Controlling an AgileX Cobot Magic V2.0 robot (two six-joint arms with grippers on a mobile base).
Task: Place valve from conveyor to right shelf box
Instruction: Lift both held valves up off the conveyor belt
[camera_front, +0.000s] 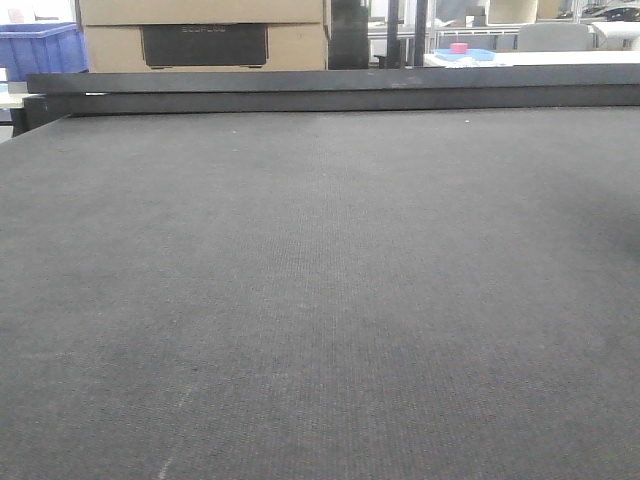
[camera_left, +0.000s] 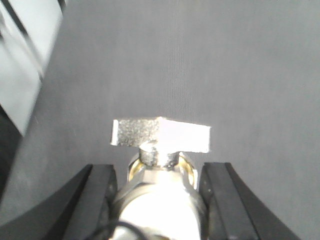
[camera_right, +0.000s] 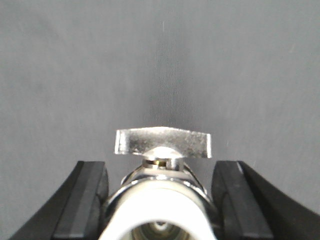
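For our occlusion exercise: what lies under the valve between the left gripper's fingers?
Bare conveyor belt shows beyond the valve; the patch directly beneath it and the left gripper is covered.

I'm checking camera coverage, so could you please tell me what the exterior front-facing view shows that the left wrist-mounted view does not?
Only the front view: the black rail at the far edge of the conveyor, with cardboard boxes and a blue crate behind it. Only the left wrist view: the left gripper shut on a metal valve with a flat handle. Both: the dark grey conveyor belt.
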